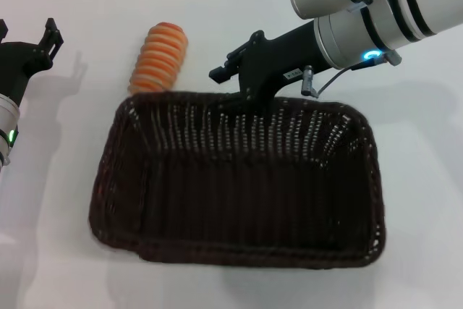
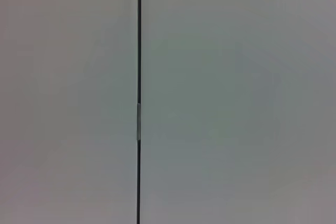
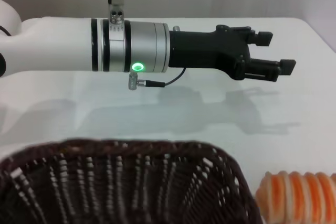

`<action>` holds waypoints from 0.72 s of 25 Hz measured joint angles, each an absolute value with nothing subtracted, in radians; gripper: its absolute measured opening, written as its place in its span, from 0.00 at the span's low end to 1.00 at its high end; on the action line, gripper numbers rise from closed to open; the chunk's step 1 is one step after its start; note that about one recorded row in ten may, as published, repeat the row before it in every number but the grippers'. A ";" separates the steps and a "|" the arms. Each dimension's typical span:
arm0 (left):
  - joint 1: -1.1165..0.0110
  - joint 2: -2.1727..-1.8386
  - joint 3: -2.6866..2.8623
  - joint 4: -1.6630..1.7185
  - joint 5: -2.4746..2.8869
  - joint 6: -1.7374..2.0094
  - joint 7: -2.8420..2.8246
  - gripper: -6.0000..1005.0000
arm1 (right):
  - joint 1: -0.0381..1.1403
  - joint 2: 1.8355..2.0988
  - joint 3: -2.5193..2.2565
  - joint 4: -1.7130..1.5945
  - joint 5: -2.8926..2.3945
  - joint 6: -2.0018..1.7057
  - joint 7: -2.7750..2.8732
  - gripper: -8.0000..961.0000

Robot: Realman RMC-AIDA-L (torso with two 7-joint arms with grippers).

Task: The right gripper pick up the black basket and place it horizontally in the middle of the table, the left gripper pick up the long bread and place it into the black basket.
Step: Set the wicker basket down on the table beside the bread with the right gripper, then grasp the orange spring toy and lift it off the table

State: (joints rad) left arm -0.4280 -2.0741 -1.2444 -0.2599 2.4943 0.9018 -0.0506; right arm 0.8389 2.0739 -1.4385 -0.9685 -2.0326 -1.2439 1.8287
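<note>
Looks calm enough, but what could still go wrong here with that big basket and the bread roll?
The right gripper sits at the far rim of the black basket; if it pulls away clumsily it could drag the basket askew. The long bread lies right beside that rim, so a shifted basket might knock it. The left gripper, far off, could push the rounded bread into rolling.

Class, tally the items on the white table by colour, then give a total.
Dark brown-black: 1, the black basket
Orange and cream striped: 1, the long bread
Total: 2
</note>
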 joint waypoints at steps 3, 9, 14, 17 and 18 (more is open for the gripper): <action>-0.428 -2.074 -1.246 -0.260 2.494 0.901 -0.051 0.84 | 0.828 2.074 -1.449 -1.002 -2.032 -1.239 1.829 0.44; -0.428 -2.073 -1.246 -0.264 2.495 0.902 -0.042 0.84 | 0.722 2.081 -1.461 -1.135 -2.052 -1.070 1.883 0.64; -0.444 -2.066 -1.247 -0.269 2.497 0.926 -0.036 0.84 | 0.373 2.080 -1.607 -1.308 -1.868 -0.306 1.900 0.79; -0.458 -2.067 -1.232 -0.275 2.508 0.974 -0.036 0.84 | 0.206 2.080 -1.739 -1.343 -1.833 0.122 1.950 0.88; -0.458 -2.067 -1.232 -0.275 2.508 0.974 -0.036 0.84 | 0.206 2.080 -1.739 -1.343 -1.833 0.122 1.950 0.88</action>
State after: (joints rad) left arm -0.4580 -2.0668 -1.2322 -0.2747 2.5085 0.9735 -0.0357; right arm 0.2062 2.0800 -1.7387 -1.3430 -1.8327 0.1223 1.9496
